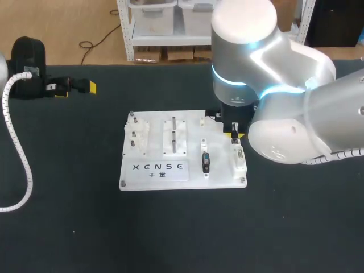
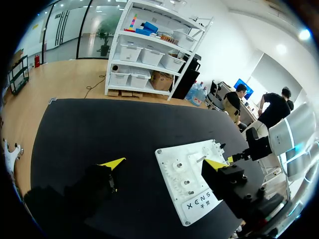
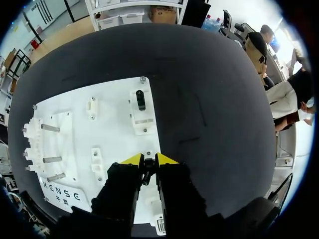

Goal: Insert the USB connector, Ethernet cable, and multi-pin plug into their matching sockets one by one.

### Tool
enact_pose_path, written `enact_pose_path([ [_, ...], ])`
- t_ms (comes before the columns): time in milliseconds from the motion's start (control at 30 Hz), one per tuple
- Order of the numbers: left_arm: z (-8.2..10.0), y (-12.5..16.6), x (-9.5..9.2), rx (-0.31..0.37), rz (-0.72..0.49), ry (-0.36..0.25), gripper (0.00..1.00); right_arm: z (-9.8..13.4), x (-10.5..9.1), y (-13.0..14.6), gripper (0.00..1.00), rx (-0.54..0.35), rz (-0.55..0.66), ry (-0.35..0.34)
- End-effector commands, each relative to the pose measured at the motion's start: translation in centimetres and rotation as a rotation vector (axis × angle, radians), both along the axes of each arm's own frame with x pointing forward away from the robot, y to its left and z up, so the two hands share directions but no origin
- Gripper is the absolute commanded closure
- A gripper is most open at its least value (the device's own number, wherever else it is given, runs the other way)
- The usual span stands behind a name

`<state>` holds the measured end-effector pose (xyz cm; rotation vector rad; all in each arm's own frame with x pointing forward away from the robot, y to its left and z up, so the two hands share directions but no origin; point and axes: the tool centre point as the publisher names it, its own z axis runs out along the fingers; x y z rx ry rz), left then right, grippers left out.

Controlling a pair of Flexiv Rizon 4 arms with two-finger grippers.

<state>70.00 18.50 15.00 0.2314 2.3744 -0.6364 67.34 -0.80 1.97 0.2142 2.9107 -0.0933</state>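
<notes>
**Right under the right gripper's tips: plug pinched, socket block just below**

Just beneath the right gripper, on the side nearer the robot, a white rectangular socket block is seen fixed to the flat white plastic board. The block's long axis runs straight out from the fingers toward the robot, so only a short drop and a small shift look to be needed, going by the head view.

The yellow-tipped fingers are drawn almost together, and a small dark connector is pinched between them from both sides. Which of the three plugs it is can't be made out, it's too small and mostly hidden by the fingers.

Ahead of those fingers, in the wrist view, a second white block with a dark plug standing in it is bolted near the board's corner. That plug sticks up from the block. Which block matches the held piece can't be settled from here.

The left gripper is parked well apart from the board, fingers spread wide, nothing held or touched. The right arm is clearly the nearer one for this insertion.
</notes>
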Motion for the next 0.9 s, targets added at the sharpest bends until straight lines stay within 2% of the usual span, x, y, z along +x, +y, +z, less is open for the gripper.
enact_pose_path([
  [33, 0.0, 0.0, 0.0, 0.0, 0.0, 0.0, 0.0, -0.7, 0.0, -0.2, 1.0, -0.006, -0.008, 0.008],
  [367, 0.0, 0.0, 0.0, 0.0, 0.0, 0.0, 0.0, -2.5, -0.5, -0.8, 1.0, -0.028, -0.033, 0.046],
  [500, 0.0, 0.0, 0.0, 0.0, 0.0, 0.0, 0.0, -2.9, -0.4, -1.2, 1.0, -0.035, -0.052, 0.045],
  [633, 0.0, 0.0, 0.0, 0.0, 0.0, 0.0, 0.0, -2.1, -0.3, -1.4, 0.99, -0.035, -0.067, 0.011],
  [667, 0.0, 0.0, 0.0, 0.0, 0.0, 0.0, 0.0, -1.7, -0.3, -1.4, 0.79, -0.038, -0.066, -0.002],
  [700, 0.0, 0.0, 0.0, 0.0, 0.0, 0.0, 0.0, -1.3, -0.2, -1.4, 0.28, -0.045, -0.069, -0.016],
  [733, 0.0, 0.0, 0.0, 0.0, 0.0, 0.0, 0.0, -0.9, -0.1, -1.4, 0.0, -0.046, -0.071, -0.029],
  [900, 0.0, 0.0, 0.0, 0.0, 0.0, 0.0, 0.0, 1.8, 0.2, -0.8, 0.0, -0.045, -0.067, -0.083],
])
